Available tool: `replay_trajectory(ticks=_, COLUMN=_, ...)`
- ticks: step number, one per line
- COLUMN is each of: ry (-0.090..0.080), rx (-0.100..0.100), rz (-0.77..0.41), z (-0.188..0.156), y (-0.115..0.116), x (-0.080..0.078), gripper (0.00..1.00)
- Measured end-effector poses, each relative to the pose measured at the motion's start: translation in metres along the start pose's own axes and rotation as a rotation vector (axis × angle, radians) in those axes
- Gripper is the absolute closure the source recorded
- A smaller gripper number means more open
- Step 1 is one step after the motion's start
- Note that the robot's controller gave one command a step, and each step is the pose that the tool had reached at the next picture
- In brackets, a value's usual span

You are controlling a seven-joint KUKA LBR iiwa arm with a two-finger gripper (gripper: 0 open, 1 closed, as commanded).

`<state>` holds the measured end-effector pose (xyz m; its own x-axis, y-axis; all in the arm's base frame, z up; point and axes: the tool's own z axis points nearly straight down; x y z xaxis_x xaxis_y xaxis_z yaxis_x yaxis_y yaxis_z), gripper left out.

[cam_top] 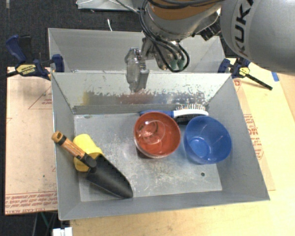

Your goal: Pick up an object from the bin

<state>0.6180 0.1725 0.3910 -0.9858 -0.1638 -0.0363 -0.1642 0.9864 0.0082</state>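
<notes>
**Pincer [136, 76] is hovering at the far sloped wall of the grey bin [64, 132].**
Whether the pincer is standing apart or together cannot be told. A red bowl [157, 135] is lying nearest, just in front of it. A blue bowl [207, 140] and a blue-handled brush [189, 113] are sitting to its right in the view. A black trowel [105, 178] and a yellow piece [86, 146] are resting well off to its left.

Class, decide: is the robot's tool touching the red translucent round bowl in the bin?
Apart. The camera view shows bare grey wall between the tool and the red translucent bowl.
</notes>
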Motion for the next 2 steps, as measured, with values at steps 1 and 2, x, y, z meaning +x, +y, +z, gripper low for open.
replay_trajectory(ticks=1, ry=0.000, rx=0.000, rz=0.000, z=0.000, y=0.000, x=0.000, gripper=1.00)
replay_trajectory(ticks=2, ry=0.003, rx=-0.001, rz=-0.033, z=0.061, y=0.012, x=-0.002, gripper=1.00)
